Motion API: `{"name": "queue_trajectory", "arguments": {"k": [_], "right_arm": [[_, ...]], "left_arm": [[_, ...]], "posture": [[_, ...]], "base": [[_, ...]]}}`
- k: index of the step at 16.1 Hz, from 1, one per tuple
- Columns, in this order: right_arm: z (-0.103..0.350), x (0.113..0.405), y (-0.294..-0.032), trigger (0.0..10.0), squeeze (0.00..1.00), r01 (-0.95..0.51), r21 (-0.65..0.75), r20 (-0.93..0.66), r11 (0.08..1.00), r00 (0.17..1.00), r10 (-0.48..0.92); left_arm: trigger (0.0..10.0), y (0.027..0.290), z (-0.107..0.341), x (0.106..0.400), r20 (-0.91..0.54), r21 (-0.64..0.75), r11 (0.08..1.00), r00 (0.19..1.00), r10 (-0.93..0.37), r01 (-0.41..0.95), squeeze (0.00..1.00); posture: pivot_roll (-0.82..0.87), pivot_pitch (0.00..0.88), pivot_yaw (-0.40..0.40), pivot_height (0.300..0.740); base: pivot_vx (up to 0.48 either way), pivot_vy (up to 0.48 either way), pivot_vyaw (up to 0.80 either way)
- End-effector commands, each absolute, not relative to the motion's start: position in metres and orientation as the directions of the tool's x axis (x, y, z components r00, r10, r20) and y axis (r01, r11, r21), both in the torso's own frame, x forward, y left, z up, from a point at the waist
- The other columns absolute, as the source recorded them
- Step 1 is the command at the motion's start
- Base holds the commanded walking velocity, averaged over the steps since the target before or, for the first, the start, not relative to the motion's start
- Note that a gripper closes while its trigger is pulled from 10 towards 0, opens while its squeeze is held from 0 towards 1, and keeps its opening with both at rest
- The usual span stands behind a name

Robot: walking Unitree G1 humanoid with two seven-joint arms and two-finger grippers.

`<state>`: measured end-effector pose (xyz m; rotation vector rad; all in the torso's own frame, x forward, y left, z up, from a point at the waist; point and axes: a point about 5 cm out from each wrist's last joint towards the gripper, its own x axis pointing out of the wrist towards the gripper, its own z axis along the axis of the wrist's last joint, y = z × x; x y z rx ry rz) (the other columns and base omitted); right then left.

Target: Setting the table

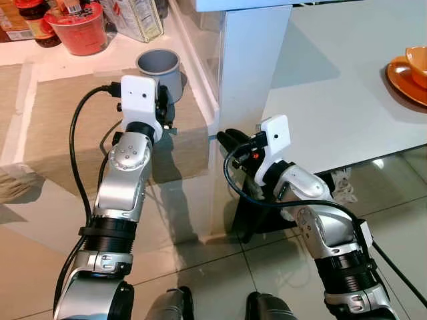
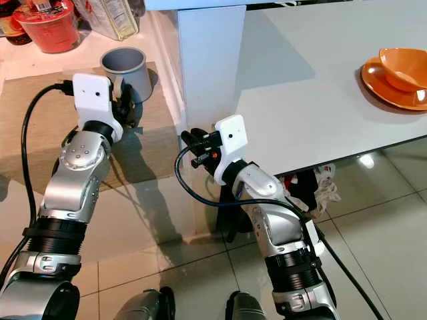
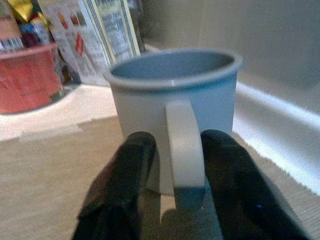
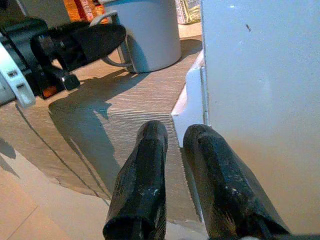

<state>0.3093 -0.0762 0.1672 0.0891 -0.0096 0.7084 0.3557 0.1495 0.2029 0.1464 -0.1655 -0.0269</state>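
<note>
A grey mug (image 1: 159, 67) stands upright on a low wooden surface (image 1: 60, 127) at my left. My left gripper (image 3: 179, 167) is at the mug's handle (image 3: 185, 145), with one black finger (image 3: 131, 175) on each side, open around it. The mug rests on the wood. My right gripper (image 1: 225, 138) hangs shut and empty beside the white post (image 1: 250, 67), near the corner of the wooden surface. An orange cup (image 2: 403, 65) sits on an orange saucer (image 2: 383, 90) at the far right of the white table (image 1: 333, 100).
A red noodle tub (image 1: 79, 27), a printed carton (image 1: 137, 17) and bottles stand behind the mug. The white post rises between the wooden surface and the table. Dark clutter (image 2: 307, 190) lies under the table on the glossy tiled floor (image 1: 220, 267).
</note>
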Motion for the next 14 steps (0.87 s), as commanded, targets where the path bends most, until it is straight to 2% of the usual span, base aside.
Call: {"name": "queue_trajectory", "arguments": {"k": [1,14], "right_arm": [[0.173,0.312,-0.078,10.0,0.00,-0.639,0.074,0.049,0.766,0.770,0.637],[0.178,0.315,-0.079,10.0,0.00,-0.623,0.078,0.066,0.779,0.782,0.619]], "left_arm": [[0.0,0.145,0.205,0.358,0.161,0.151,0.988,0.985,-0.058,0.034,0.00],[0.0,0.155,0.210,0.361,0.177,0.156,0.988,0.984,-0.029,0.001,0.00]], "posture": [[-0.11,0.158,0.016,0.740],[-0.11,0.156,0.018,0.740]], "base": [[0.000,0.000,0.00],[0.000,0.000,0.00]]}}
